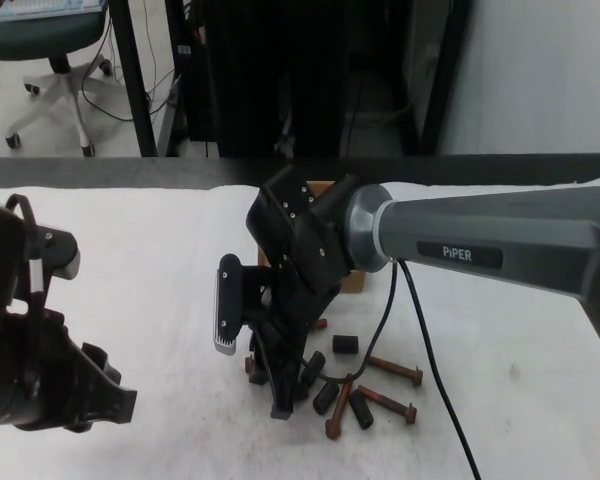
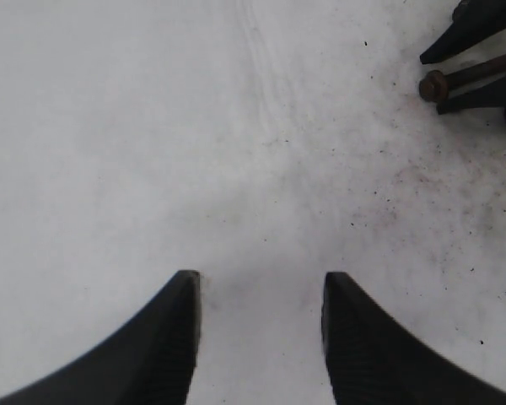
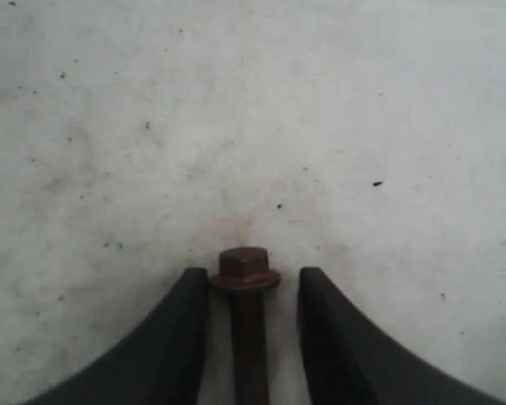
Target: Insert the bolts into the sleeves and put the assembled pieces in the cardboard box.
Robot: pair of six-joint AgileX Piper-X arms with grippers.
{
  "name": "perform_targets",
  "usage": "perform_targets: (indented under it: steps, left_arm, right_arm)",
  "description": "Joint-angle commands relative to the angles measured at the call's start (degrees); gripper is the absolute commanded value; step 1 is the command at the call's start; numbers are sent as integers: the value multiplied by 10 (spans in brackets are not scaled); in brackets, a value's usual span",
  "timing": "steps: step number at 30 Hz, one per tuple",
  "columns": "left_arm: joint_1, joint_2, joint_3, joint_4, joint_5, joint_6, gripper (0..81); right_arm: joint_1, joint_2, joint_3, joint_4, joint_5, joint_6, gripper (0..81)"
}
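Bolt (image 3: 248,337) rusty, flat on white surface (image 3: 320,101), lying between right gripper (image 3: 253,278) fingers: fingers astride shank, slight gap, not pinching. Likely stiff steel, light, rust gives bite; take mid-shank, behind hex head. Left gripper (image 2: 260,278) fingers apart over surface, holding nothing.

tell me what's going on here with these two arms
The right gripper is down at the white bench cover, fingers open on either side of a rusty brown hex-head metal bolt lying flat. More bolts and short black cylindrical sleeves lie loose nearby. The left gripper hangs open over bare cover. The brown cardboard box sits farther back, partly hidden.
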Motion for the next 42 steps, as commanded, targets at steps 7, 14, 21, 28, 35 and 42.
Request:
perform_targets:
  steps: [7, 14, 21, 28, 35, 42]
  left_arm:
    - [0, -6, -4, -2, -2, 1, 433]
    - [0, -6, -4, -2, -2, 1, 433]
    - [0, -6, -4, -2, -2, 1, 433]
    - [0, -6, -4, -2, -2, -4, 433]
    - [-1, -6, -4, -21, 115, -4, 433]
    - [-1, -6, -5, -66, 214, -46, 433]
  right_arm:
    - [-7, 11, 4, 53, 35, -1, 338]
    - [-7, 11, 4, 52, 35, -1, 269]
    - [-2, 11, 4, 52, 35, -1, 16]
    - [11, 10, 4, 44, 58, 25, 8]
    - [-3, -58, 2, -29, 91, 104, 8]
    - [-78, -164, 4, 8, 82, 201, 8]
